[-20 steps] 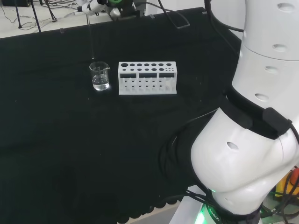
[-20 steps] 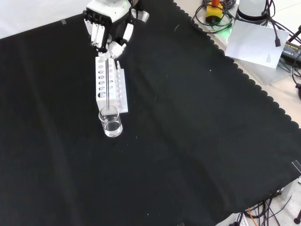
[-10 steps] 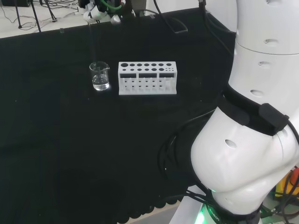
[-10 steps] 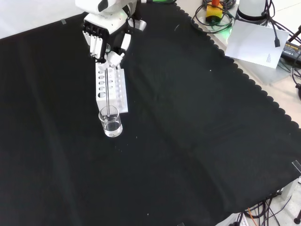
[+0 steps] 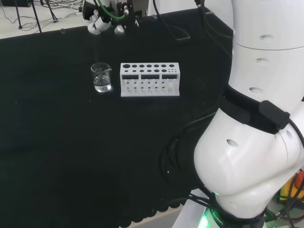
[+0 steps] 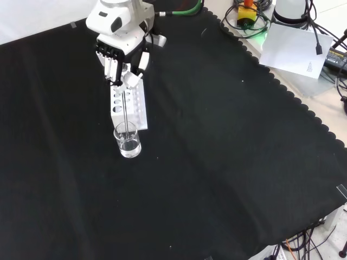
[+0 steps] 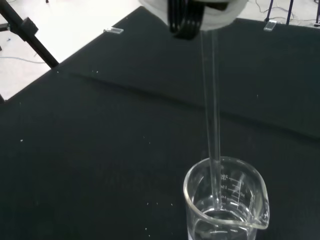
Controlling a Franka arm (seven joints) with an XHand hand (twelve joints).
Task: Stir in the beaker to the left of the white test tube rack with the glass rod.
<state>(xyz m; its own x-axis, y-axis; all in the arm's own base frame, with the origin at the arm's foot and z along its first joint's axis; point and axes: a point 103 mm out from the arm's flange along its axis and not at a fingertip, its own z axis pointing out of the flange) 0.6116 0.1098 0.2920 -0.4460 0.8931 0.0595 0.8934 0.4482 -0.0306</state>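
The black and white robotic hand hangs over the black cloth-covered bench, its fingers and thumb curled together and pinched on the upper end of a thin, clear glass stirring rod. The rod hangs nearly upright from the fingertips and passes down in front of the white plastic test tube rack in the front view. Directly below the fingers stands a small clear glass beaker with a pouring spout. The lower end of the rod is inside this beaker. In the wrist view the rod descends from the hand, enters the beaker near its rim and reaches into a shallow layer of clear, colourless liquid at the bottom. Printed graduation marks show on the beaker wall.

In the head view the hand is at the far edge of the cloth, and the beaker stands below the fingers and just left of the rack, apart from it. The liquid fills roughly the lower third of the beaker. The rack's top face carries rows of round holes, all of them without tubes. In the head view the rod is only a faint line between the fingers and the beaker.
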